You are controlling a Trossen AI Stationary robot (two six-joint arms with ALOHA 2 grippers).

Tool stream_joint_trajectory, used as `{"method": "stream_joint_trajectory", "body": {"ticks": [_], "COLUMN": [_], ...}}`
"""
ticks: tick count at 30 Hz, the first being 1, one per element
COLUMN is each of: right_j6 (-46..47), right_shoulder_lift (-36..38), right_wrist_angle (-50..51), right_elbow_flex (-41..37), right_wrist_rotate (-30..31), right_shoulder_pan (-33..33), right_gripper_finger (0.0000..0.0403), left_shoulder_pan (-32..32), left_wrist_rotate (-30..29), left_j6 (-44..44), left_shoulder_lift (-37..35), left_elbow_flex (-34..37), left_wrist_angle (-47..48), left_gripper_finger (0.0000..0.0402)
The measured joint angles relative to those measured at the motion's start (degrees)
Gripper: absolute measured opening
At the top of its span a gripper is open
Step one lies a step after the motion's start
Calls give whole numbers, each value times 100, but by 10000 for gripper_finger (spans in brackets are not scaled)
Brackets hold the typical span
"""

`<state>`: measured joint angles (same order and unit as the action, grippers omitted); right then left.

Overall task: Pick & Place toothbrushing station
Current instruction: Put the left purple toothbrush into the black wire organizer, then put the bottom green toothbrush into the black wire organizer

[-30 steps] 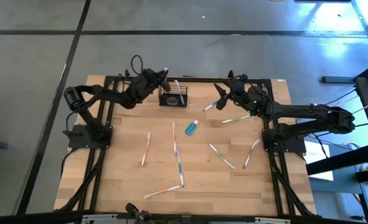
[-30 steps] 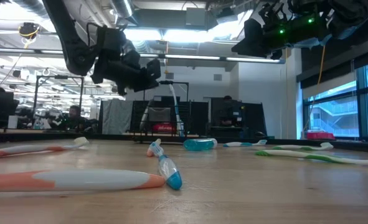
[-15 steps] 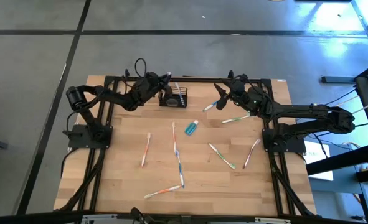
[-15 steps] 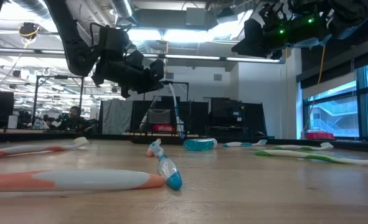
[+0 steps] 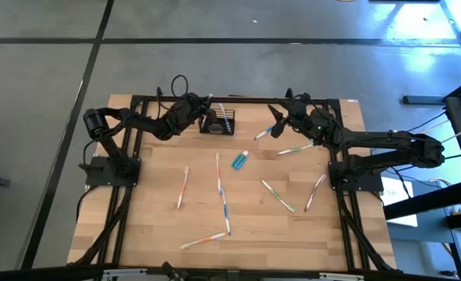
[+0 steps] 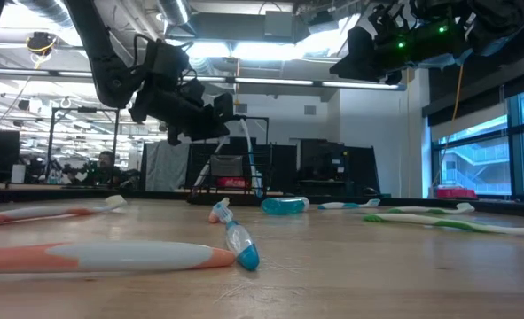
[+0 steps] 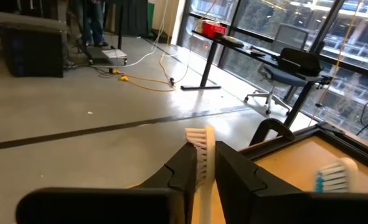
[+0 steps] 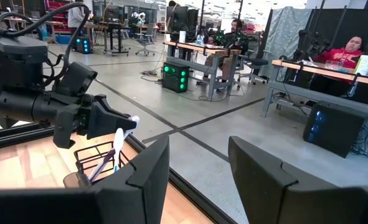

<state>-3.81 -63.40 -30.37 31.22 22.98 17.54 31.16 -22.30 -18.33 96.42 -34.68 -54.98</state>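
The toothbrushing station [image 5: 217, 123], a small black wire basket, stands near the table's far edge. A blue-and-white toothbrush [image 5: 223, 112] leans in it, and its head [image 7: 336, 175] shows in the left wrist view. My left gripper [image 5: 206, 111] is just left of the station and above it, shut on a white toothbrush [image 8: 117, 144]. That toothbrush reaches down into the station [image 8: 91, 159]. My right gripper [image 5: 275, 125] hovers open and empty to the station's right, above the table. My left gripper pinches the white toothbrush between its two fingers, on the neck just under the bristle head [image 7: 202, 163]. The fingers come nearly level from the table's left and lie across the toothbrush. It stands tilted with its head [image 7: 200, 138] up and its lower end [image 8: 111, 163] inside the station.
Several toothbrushes lie scattered over the wooden table, such as one at the centre [image 5: 221, 187] and one at the right [image 5: 296, 148]. A small teal tube [image 5: 239, 161] lies near the middle. Black frame rails [image 5: 246, 99] run along the far edge behind the station.
My left gripper has moved down and toward the station with the white toothbrush. The toothbrush's lower end has come down to the basket.
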Motion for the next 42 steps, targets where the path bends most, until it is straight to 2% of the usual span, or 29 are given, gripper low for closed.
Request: {"method": "stream_joint_trajectory", "body": {"ticks": [12,24,27,32,37,42], "right_j6": [2,15,13,13,265,485], "right_shoulder_lift": [0,0,0,0,0,0], "right_wrist_angle": [-1,-1,0,-1,48,90], "right_elbow_flex": [0,0,0,0,0,0], "right_wrist_rotate": [15,13,13,11,-38,-704], "right_shoulder_pan": [-1,-2,0,0,-2,-2], "right_gripper_finger": [167,167,167,167,167,167], "left_shoulder_pan": [0,-75,-76,-117,-298,-597], "left_wrist_rotate": [134,280,464,1094,1455,1446], "left_j6": [2,2,4,4,236,421], "left_shoulder_lift": [-12,-533,-764,-1302,-1968,-2556], "left_elbow_flex": [0,0,0,0,0,0], "left_wrist_angle": [-31,-20,4,177,979,2120], "left_gripper_finger": [125,204,209,205,196,187]}}
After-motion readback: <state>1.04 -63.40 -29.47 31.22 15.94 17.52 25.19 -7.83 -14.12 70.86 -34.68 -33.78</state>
